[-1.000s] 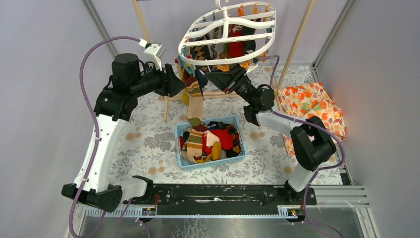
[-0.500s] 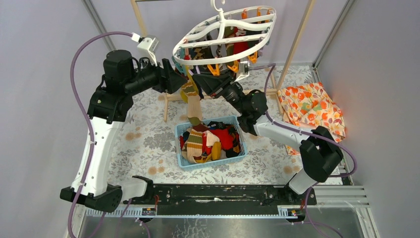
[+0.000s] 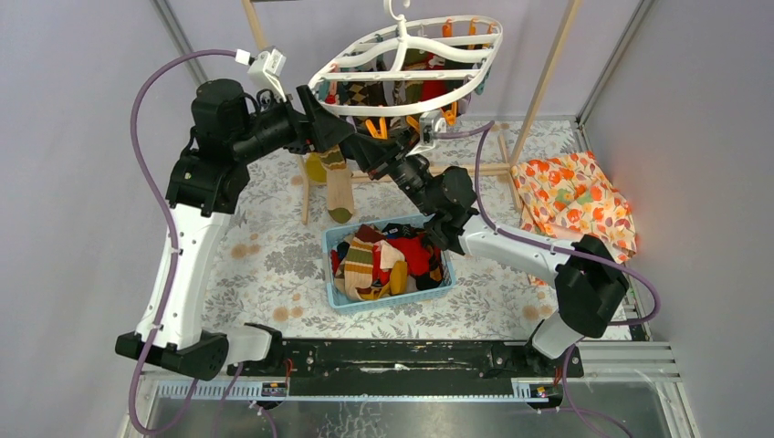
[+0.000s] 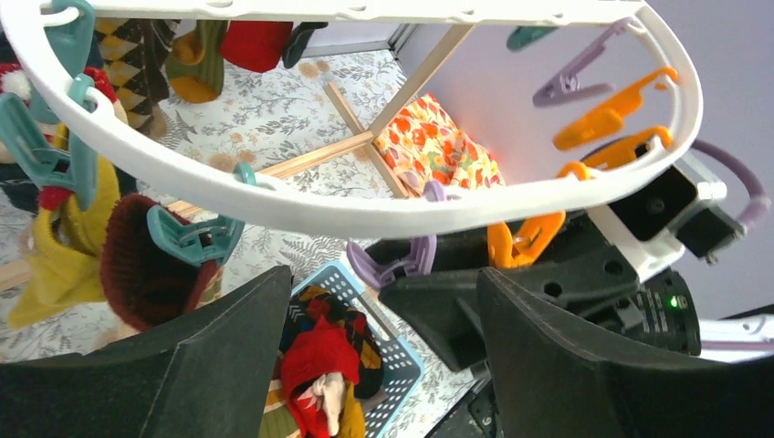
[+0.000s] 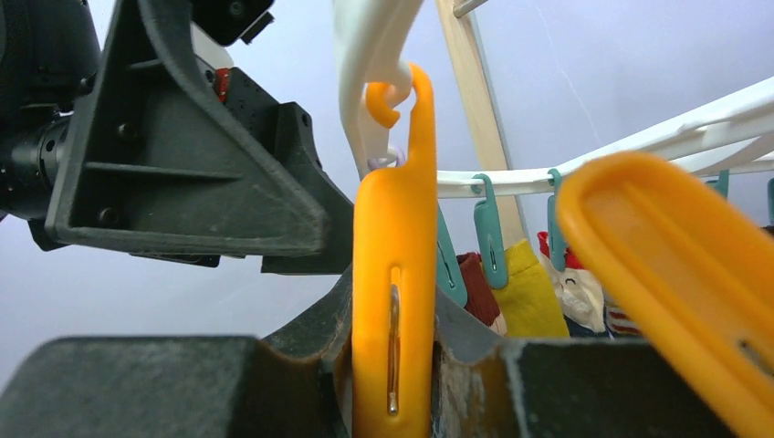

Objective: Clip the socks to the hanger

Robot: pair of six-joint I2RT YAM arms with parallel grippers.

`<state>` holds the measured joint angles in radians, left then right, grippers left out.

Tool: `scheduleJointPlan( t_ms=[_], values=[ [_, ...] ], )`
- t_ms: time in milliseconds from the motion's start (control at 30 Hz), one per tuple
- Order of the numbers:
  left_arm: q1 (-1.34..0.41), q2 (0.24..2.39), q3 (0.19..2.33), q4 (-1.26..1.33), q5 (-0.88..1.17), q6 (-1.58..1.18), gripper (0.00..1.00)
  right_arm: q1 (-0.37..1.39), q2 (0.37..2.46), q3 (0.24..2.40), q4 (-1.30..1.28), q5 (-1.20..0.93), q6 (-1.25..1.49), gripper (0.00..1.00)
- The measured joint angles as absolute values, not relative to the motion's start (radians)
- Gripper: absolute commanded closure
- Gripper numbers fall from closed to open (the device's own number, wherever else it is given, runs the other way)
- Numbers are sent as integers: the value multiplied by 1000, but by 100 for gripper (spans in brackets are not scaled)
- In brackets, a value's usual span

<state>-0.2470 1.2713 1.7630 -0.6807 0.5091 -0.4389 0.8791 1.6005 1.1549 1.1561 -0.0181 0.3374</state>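
The right gripper (image 5: 392, 356) has its two fingers pressed together on one orange clip (image 5: 394, 265). The clip stands upright between them and hooks onto the white rim of the hanger (image 5: 370, 64) just above the fingertips. A second orange clip (image 5: 675, 274) slants past the finger on that view's right (blurred, so near the lens). Beyond the fingers at least three teal clips (image 5: 489, 239) hang from the far rim, and one yellow sock (image 5: 528, 292) hangs under them.

The left gripper (image 4: 383, 287) has its two fingers wide apart with nothing held between them. The hanger's rim runs just above both fingertips. One lilac clip (image 4: 394, 265) dangles between the fingertips. Just beyond the finger on that view's left, one teal clip (image 4: 193, 235) bites a dark red sock (image 4: 137, 265).

Below the fingers sits one blue basket (image 3: 392, 299) heaped with socks (image 3: 388, 260). Seen from above, one striped sock (image 3: 339, 187) dangles under the left fingers (its top is hidden behind them), clear of the basket.
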Motion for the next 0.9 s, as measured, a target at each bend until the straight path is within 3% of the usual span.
scheduleJointPlan(
  t_ms=[200,700,800,900],
  values=[
    [-247,1313,1763,-637,505,-517,20,893,1606,1172,1126,10,269,96],
    [-247,1340,1741,-597,513,-567,50,916,1623,1201,1089,73,179,94],
    [-247,1342,1735,-596,512,-567,63,918,1628,1209,1085,81,176,88],
    [-247,1343,1733,-593,503,-566,79,921,1631,1209,1080,90,176,65]
  ],
)
